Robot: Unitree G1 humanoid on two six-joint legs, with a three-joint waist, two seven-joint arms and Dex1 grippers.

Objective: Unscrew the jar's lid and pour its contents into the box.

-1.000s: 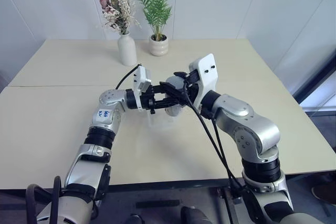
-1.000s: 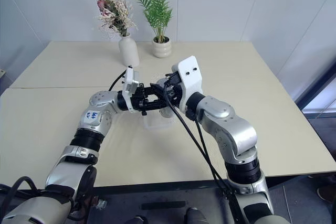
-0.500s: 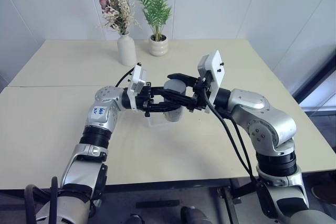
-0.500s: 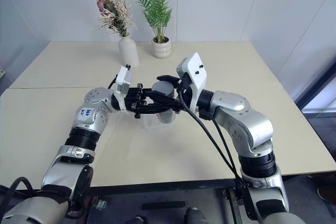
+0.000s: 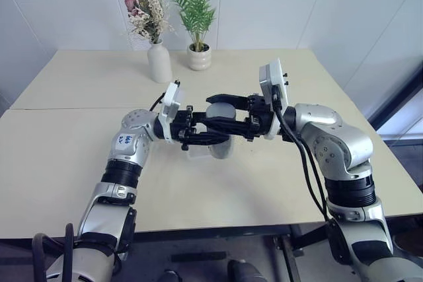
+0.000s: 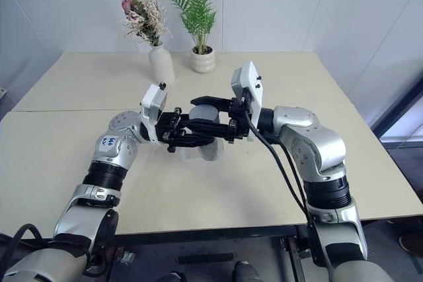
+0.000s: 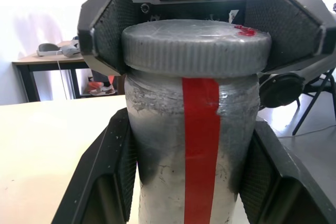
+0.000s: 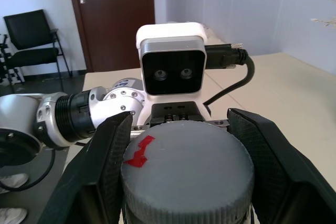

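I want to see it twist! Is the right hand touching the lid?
Touching. In the left wrist view, the right hand has both fingers pressed against the lid's ribbed edge.

Silver arms, black fingers, white wrist cameras, black cables.

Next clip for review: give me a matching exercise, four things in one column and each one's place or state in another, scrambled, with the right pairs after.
Things:
1. lid
2. jar
3. box
4. vase

Places or states:
A. on the table, under the raised jar
B. clamped by the left end effector
C. at the table's far side, holding dried flowers
D. pinched by the right end effector, still on the jar

Pairs: 1-D, 2-B, 3-A, 4-C
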